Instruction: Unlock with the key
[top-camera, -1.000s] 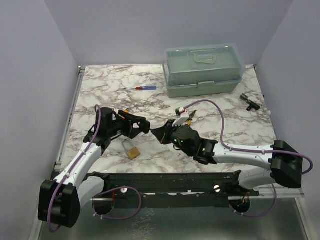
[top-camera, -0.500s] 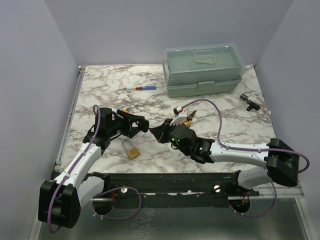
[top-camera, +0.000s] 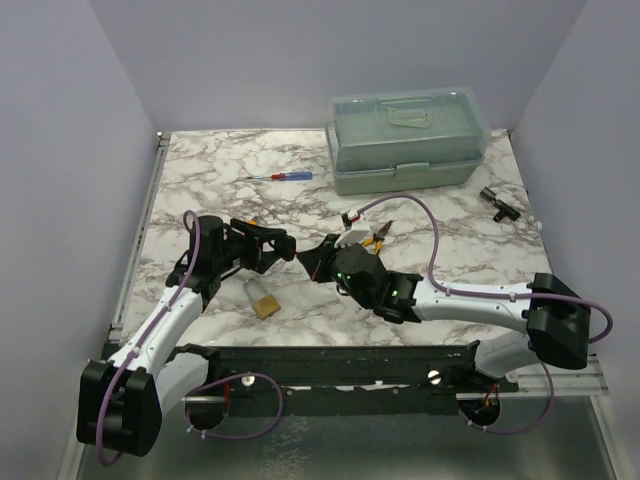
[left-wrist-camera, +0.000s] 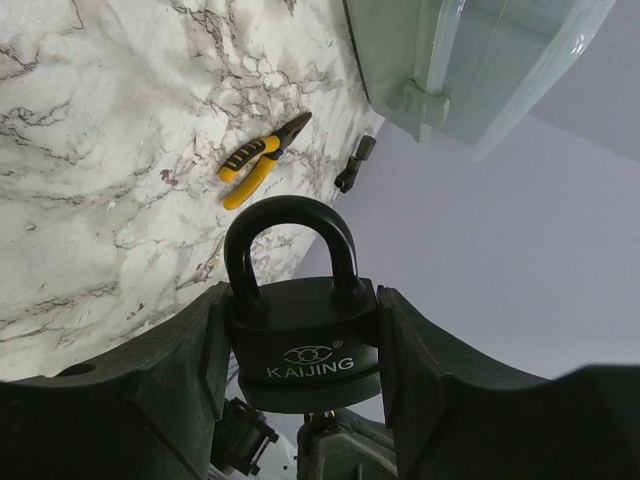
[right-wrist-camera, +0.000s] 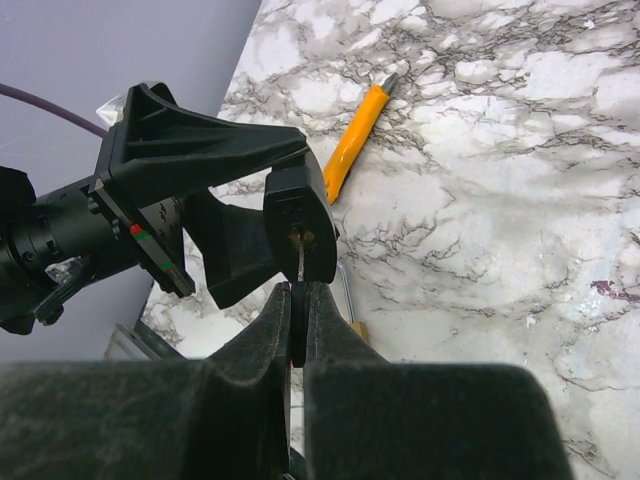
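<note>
Right end effector (right-wrist-camera: 298, 305) holds key (right-wrist-camera: 300, 262) at padlock (right-wrist-camera: 298, 215).

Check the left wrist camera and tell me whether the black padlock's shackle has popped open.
No: both legs of the shackle sit down in the body of the black padlock, with no gap showing.

White-and-black arms (top-camera: 165, 325), purple cables (top-camera: 432, 225), maybe green LEDs (top-camera: 397, 291)

Soft, even light from overhead keeps the marble surface (top-camera: 200, 170) bright, with only faint, short shadows. The box (top-camera: 405, 130) shows a mild sheen. The left wrist view bends at its edges. There the left tool (left-wrist-camera: 303, 340) sits dark and underexposed around the sharp lock (left-wrist-camera: 300, 365). The right tool (right-wrist-camera: 298, 320) is blurred close to the lens, while the key (right-wrist-camera: 299, 262) is crisp.
</note>
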